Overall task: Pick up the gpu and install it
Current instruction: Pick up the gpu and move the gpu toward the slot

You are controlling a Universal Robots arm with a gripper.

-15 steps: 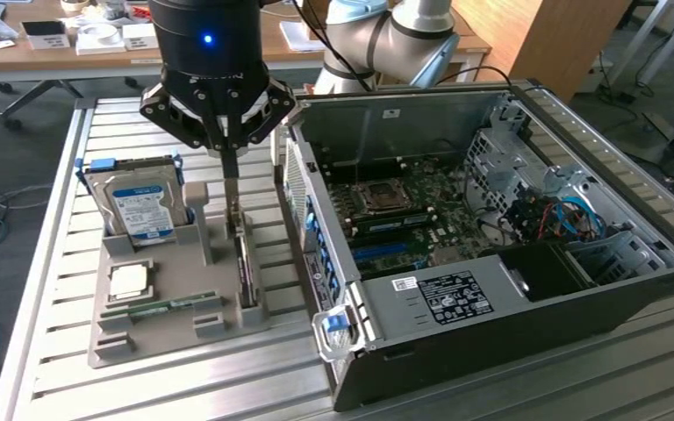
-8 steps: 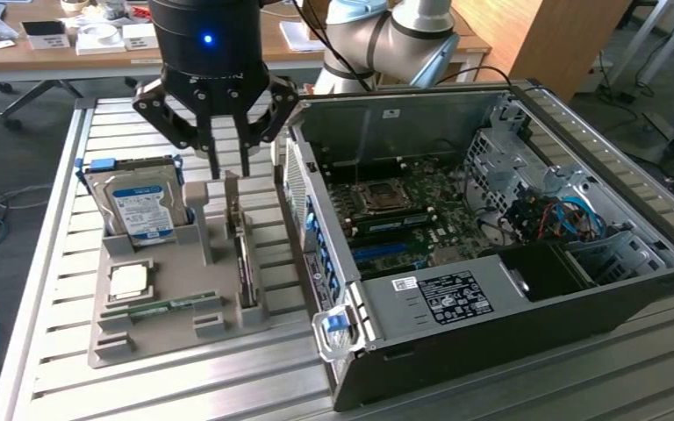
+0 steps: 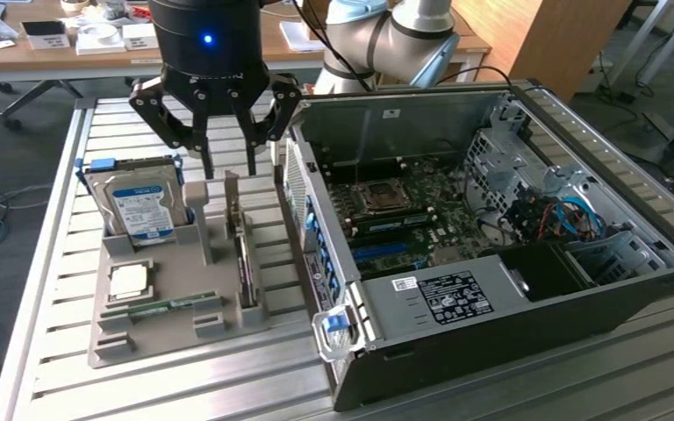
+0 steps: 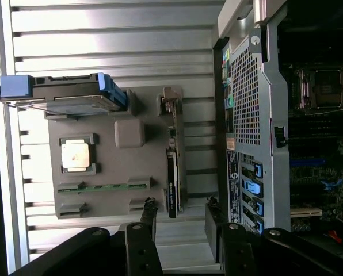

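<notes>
Hanging over the grey tray (image 3: 168, 338) with the gripper (image 3: 231, 168) high and its fingers (image 4: 147, 221) spread apart, pinching nothing. Straddling from above the line of the gpu (image 3: 245, 263), stood on edge in a slot of the tray directly beneath the gap between the fingers, silvery bracket (image 3: 233, 197) nearest the fingertips, dark board running toward the tray's near end. Not touching the bracket's top but well clear of it. In the wrist view, the gpu (image 4: 171, 184) seen edge-on in line with the gap, closer to one finger than to the other. To the exterior view's left of the fingers, well apart from them, a hard drive (image 3: 138, 206) with a blue-white label propped upright in the tray. Farther from the fingers on that same side, a square processor (image 3: 130, 279) lying flat and a narrow green memory stick (image 3: 161, 307) in its groove. Just to the exterior view's right of the fingers, the open computer case (image 3: 525, 324) lying on its side, motherboard (image 3: 407, 206) exposed. Underneath all of it, a slatted metal table (image 3: 255, 377).
</notes>
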